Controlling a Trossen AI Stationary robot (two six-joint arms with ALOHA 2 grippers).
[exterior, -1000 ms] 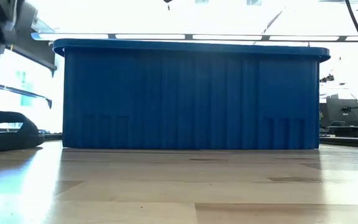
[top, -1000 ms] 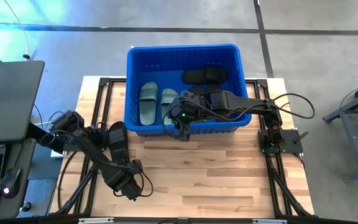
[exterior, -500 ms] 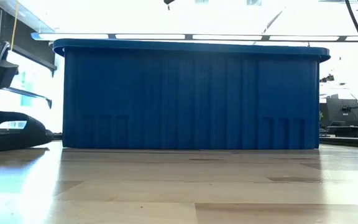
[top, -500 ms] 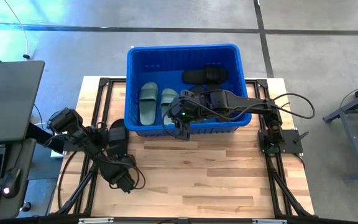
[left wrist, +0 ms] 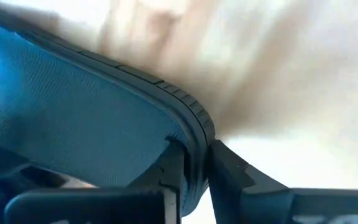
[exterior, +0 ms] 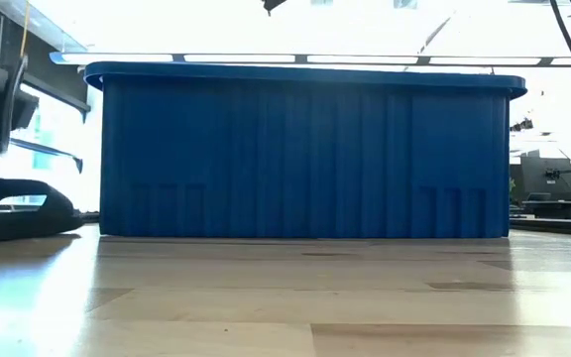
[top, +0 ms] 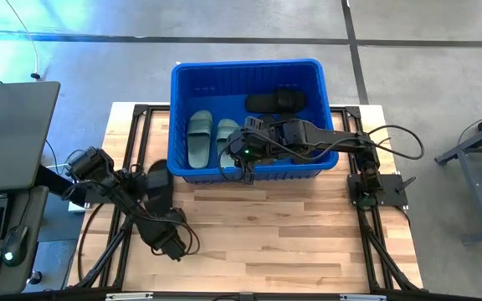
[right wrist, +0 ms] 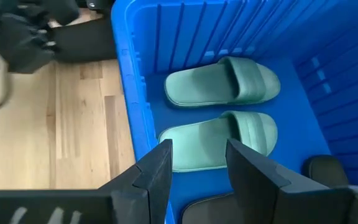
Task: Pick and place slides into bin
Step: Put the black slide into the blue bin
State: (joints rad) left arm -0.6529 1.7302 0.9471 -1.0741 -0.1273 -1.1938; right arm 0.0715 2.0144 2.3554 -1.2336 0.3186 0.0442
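A black slide [top: 159,180] lies on the table's left part, left of the blue bin [top: 249,65]. My left gripper [top: 163,223] is shut on it, reaching in from the table's left. In the low view this slide [exterior: 18,203] rests on the wood. Two sage green slides [right wrist: 222,84] [right wrist: 216,140] lie side by side on the bin's floor at its left, and another black slide [top: 276,102] lies at its far right. My right gripper [right wrist: 199,149] hovers open over the bin's near part, with nothing between its fingers. My left gripper pinches a thin ridged edge [left wrist: 191,134] of the black slide between its two fingers [left wrist: 225,165]. Whether that edge belongs to the sole or the strap, I cannot tell. The fingers come from the table's left. The slide sits on the table.
Bare wood [top: 274,234] fills the table's near half. A grey laptop [top: 7,125] and a keyboard stand beyond the table's left edge. The bin's near wall [right wrist: 126,93] rises close beside my right gripper. Another dark shape [right wrist: 328,171] lies on the bin floor.
My left gripper has shut on the black slide's edge. The left arm shifted a little toward the table's left and back, and the slide moved slightly on the wood with it. My right gripper has stayed open over the bin.
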